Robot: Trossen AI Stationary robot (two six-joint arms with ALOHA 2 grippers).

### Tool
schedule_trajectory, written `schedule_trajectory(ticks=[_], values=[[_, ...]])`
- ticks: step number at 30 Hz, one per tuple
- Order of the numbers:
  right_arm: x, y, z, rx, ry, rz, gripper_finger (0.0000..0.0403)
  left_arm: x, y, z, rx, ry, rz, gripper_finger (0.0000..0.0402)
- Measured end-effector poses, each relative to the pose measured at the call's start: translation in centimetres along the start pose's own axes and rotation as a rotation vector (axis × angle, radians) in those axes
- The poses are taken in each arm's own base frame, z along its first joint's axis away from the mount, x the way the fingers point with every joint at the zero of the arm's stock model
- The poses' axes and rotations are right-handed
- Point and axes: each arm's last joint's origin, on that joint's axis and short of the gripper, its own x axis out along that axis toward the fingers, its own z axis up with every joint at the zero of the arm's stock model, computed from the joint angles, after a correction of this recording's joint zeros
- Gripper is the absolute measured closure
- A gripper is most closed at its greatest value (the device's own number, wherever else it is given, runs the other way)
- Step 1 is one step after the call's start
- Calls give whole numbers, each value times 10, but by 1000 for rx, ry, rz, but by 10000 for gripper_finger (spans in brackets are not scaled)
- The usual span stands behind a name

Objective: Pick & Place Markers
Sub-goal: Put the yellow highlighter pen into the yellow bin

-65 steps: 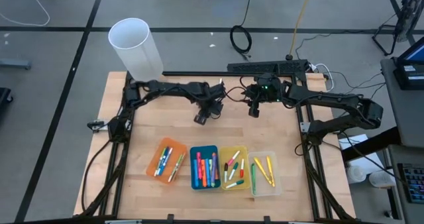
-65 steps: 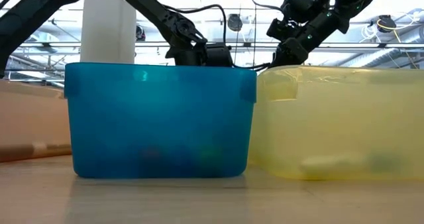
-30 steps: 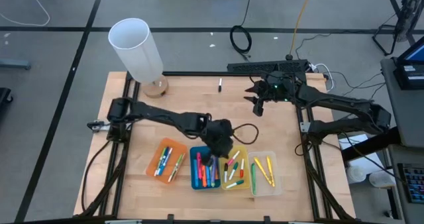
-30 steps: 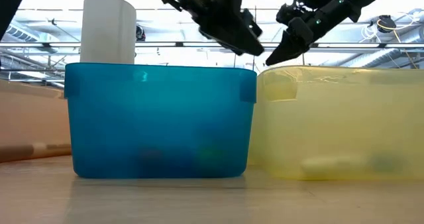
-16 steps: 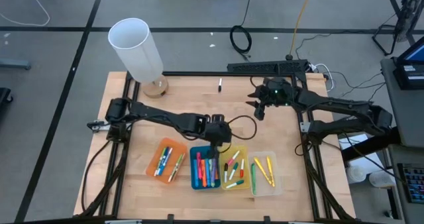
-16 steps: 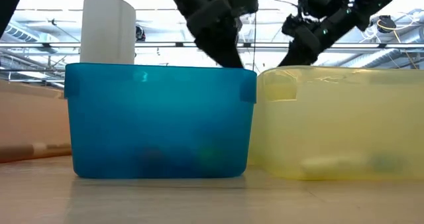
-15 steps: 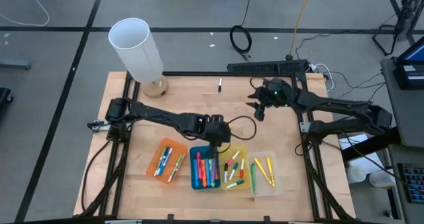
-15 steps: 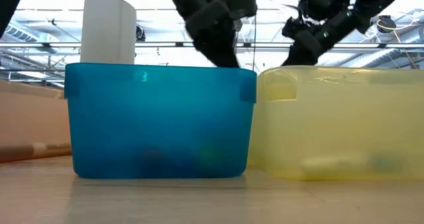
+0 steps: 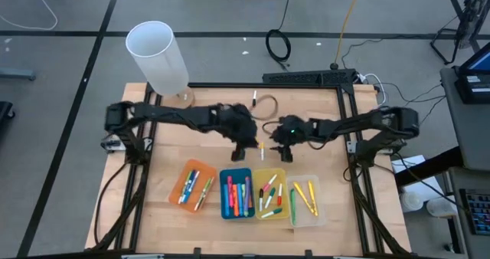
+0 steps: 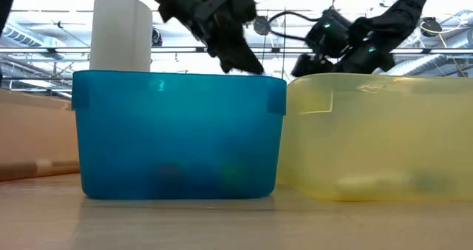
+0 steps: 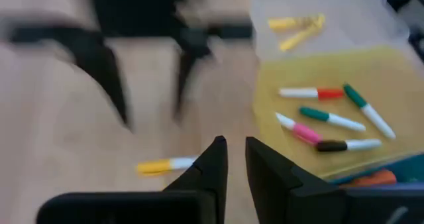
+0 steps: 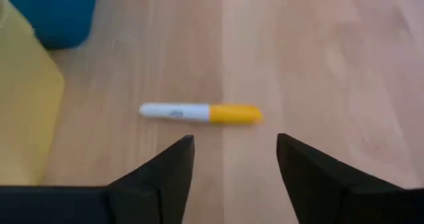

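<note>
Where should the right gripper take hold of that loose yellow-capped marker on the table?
Likely mid-length, near where cap meets white barrel. The marker lies flat and alone on bare table, along the line the right gripper's fingers open on, so turn the gripper a quarter turn, then come straight down with the fingers straddling it.

No words or numbers can be read anywhere. The white and yellow marker (image 12: 201, 112) just ahead of the right fingers (image 12: 173, 164) has small dark print, too tiny to read.

Wooden table (image 9: 161, 155): four trays (image 9: 236, 192), loose yellow-capped marker (image 12: 201, 112), seemingly white cylinder (image 9: 158, 56).
</note>
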Motion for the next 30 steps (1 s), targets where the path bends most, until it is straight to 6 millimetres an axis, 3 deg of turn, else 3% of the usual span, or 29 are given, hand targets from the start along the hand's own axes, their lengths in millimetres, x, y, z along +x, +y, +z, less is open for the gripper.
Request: schedule_trajectory(ticks=[6,11,19,23,30], values=[[33,10,12,-255,64,53,177,-61,7,3,94,-229,86,369],[49,9,27,-327,159,79,180,-99,5,-4,113,-326,143,380],[65,6,26,-383,347,149,194,-112,4,-20,110,-305,161,393],[70,7,18,-302,388,175,209,-111,6,-23,119,-301,173,398],[73,5,22,-104,342,137,264,-113,11,-25,146,-300,197,379]])
